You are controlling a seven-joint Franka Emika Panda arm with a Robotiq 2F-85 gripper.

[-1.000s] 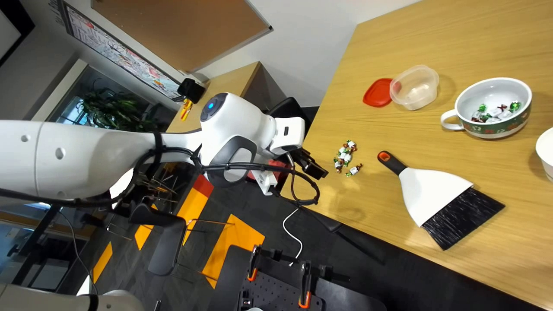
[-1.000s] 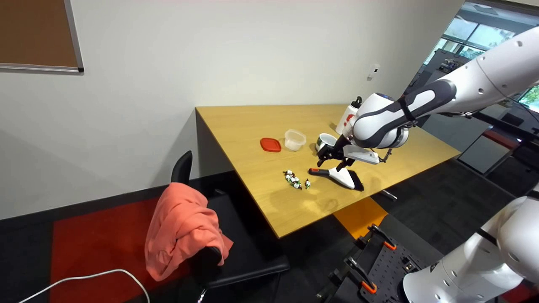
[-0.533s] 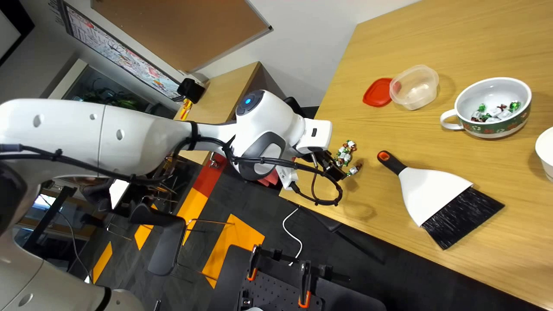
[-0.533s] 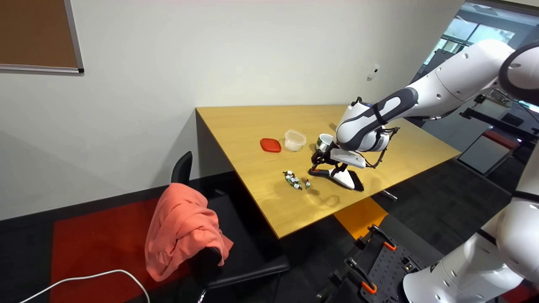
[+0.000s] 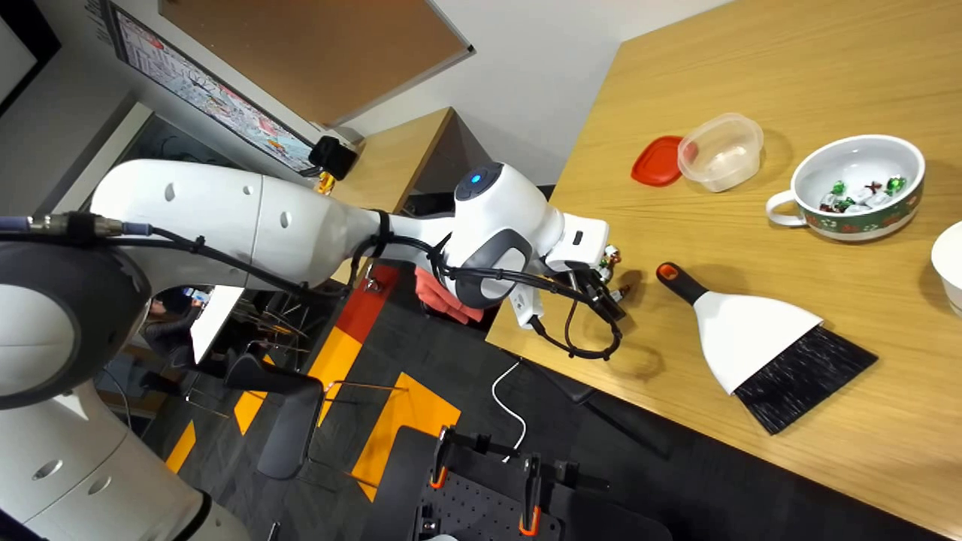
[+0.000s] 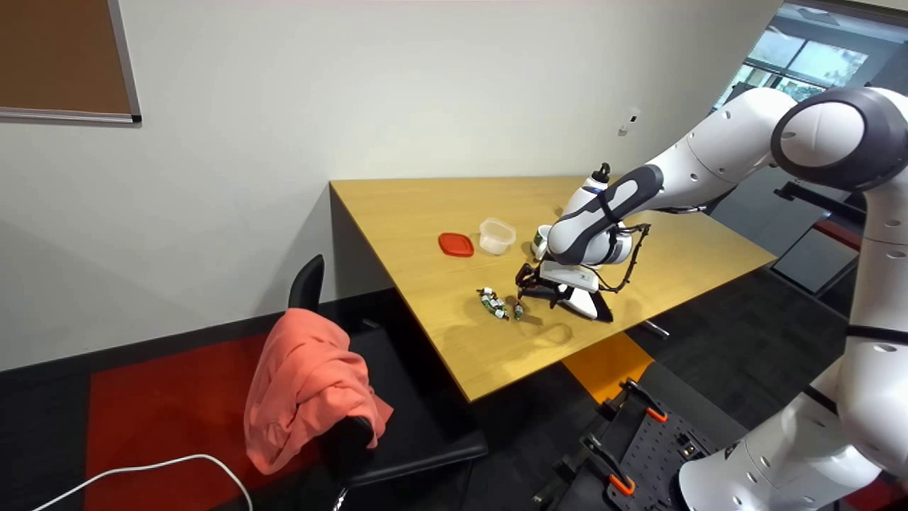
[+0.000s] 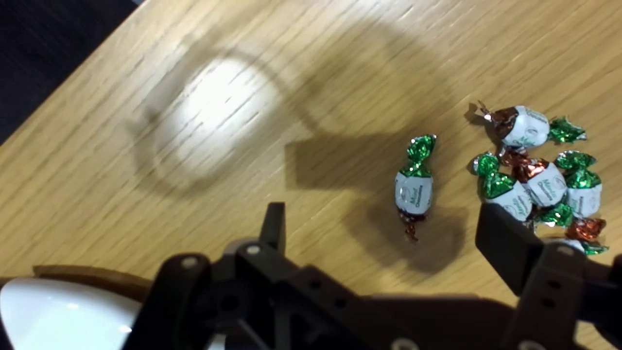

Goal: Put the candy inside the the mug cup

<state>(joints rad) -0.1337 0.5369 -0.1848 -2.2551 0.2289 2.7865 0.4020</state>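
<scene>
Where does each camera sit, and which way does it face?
In an exterior view: off-robot, looking down across the table; the arm extends from picture left.
In an exterior view: off-robot too, facing a wall beyond the table; the arm extends from picture right.
Wrist view: on the arm, looking down at candy; the open gripper shows.
Both exterior views share the mug cup, red lid and brush.

In the wrist view, we saw white glare (image 7: 223,97) on the counter (image 7: 97,218) toward the upper left, soft-edged shadows (image 7: 335,163) beside it, and the end effector (image 7: 385,232) dark and slightly blurred below. In an exterior view, the upper-right window (image 6: 826,62) looked washed out.
</scene>
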